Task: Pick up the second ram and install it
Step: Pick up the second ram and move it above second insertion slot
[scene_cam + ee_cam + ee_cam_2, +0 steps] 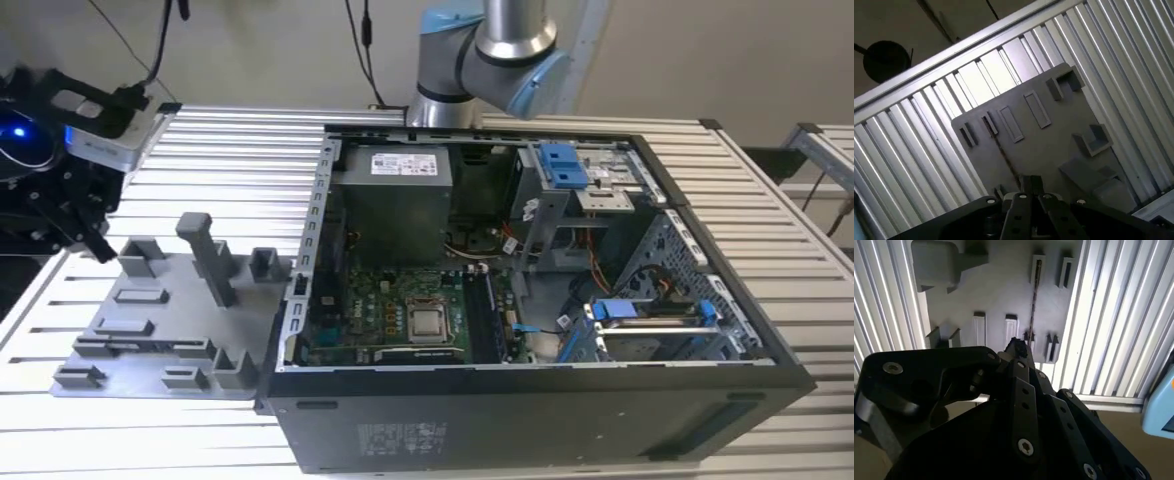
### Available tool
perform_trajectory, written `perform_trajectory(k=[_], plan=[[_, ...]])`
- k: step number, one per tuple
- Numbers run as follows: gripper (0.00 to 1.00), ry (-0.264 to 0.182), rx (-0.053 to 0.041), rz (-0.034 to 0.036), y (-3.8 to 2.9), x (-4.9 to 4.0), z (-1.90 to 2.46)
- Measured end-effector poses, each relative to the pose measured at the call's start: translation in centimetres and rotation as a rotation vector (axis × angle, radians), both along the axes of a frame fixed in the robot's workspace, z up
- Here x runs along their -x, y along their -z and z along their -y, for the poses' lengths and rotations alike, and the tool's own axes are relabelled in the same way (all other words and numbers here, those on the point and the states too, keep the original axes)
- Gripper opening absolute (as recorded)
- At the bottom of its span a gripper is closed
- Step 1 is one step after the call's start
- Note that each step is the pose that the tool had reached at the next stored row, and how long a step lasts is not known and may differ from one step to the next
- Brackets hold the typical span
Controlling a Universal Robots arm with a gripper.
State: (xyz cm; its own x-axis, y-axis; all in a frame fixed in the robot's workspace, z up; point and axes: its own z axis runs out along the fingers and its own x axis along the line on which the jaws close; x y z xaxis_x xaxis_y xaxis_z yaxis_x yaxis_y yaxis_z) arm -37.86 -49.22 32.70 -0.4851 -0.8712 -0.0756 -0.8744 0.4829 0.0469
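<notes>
The second ram [1033, 300] stands on edge as a thin dark stick in a slot of the grey holder tray [999, 290]; in the first wrist view the ram [1004, 152] runs across the tray [1054, 145] toward my fingertips. My gripper [1016, 346] hangs above the tray with its black fingers together and nothing between them, its tips [1030, 181] in line with the near end of the ram. In the exterior view the gripper [80, 235] is high above the tray's [160, 330] left part at the exterior view's left.
The open computer case [534, 300] lies on the slatted metal table [240, 140], with the green motherboard [400, 310], the power supply [390, 195] and blue drive brackets [561, 165] inside. Upright grey posts [200, 245] rise from the tray.
</notes>
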Motion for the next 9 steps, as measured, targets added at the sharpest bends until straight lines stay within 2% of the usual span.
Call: perform_trajectory(k=[4, 9], plan=[[0.11, -0.051, 0.0001, -0.0001, 0.26, 0.00, 0.00], [0.11, -0.142, 0.0001, -0.0001, 0.54, 0.00, 0.00]])
